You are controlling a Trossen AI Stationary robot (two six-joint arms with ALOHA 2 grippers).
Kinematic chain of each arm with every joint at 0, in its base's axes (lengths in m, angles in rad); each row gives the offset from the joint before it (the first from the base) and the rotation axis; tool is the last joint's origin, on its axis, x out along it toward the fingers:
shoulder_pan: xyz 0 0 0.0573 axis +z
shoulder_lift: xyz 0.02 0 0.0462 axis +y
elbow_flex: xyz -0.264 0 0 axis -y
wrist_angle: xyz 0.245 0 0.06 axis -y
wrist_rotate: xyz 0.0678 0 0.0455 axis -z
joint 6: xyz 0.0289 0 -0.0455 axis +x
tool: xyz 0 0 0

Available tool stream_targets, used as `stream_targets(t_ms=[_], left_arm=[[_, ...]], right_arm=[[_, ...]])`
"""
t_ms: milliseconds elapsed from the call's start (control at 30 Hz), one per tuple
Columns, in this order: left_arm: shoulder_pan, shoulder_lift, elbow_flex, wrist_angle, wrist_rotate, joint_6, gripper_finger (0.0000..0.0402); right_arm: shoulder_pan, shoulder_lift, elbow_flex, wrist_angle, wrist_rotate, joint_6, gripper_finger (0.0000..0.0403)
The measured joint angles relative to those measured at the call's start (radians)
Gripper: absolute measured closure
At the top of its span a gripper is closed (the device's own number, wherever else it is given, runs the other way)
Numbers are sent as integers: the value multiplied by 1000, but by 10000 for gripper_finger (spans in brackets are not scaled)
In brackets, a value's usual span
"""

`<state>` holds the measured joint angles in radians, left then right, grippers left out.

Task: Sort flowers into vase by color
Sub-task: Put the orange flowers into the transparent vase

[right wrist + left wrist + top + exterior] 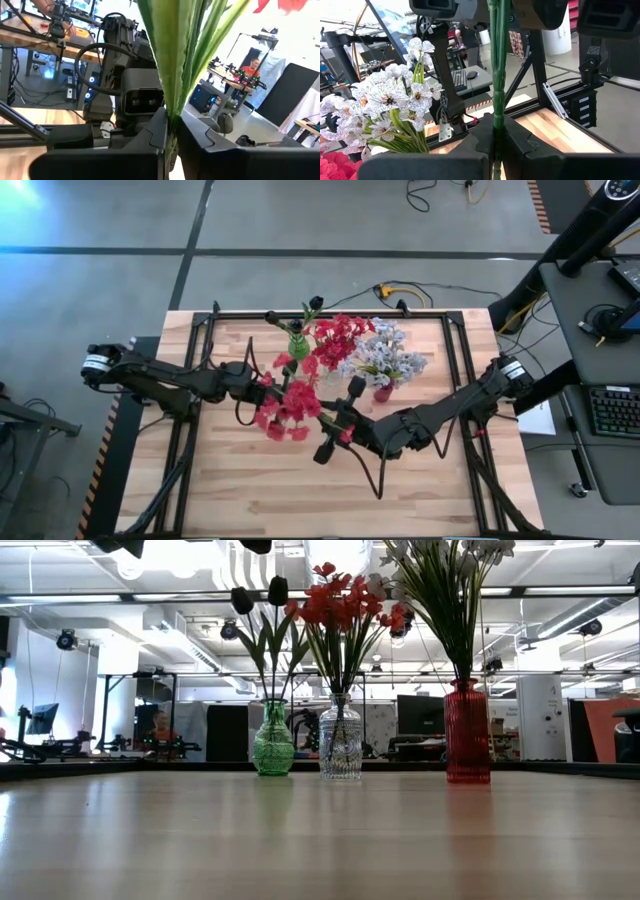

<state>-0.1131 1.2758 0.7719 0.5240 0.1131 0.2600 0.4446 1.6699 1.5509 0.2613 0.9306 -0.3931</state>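
Both pincers clamp one red spray (285,412) mid-table: left pincer (262,388), right pincer (338,427) on its stem.

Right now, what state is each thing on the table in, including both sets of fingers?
Left gripper: fingers shut on the stem of the red flower spray, held above the table.
Right gripper: fingers shut on the same spray's stem.
Green glass vase: upright, holds dark buds.
Clear glass vase: upright, holds red blossoms.
Red glass vase: upright, holds pale blue-white blossoms.
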Motion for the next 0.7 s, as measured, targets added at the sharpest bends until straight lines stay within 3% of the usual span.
stream_targets(t_ms=[200,367,533,700], left_arm=[[0,0,0,-33,0,-8,358],[0,-4,0,-153,-4,-11,273],[0,-50,0,-279,-145,-10,185],[0,-157,0,-500,-282,-9,134]], right_arm=[[0,0,0,4,9,0,387],[0,-1,0,3,24,0,388],[0,-11,0,-37,178,13,389],[-16,-16,0,-177,258,151,390]])
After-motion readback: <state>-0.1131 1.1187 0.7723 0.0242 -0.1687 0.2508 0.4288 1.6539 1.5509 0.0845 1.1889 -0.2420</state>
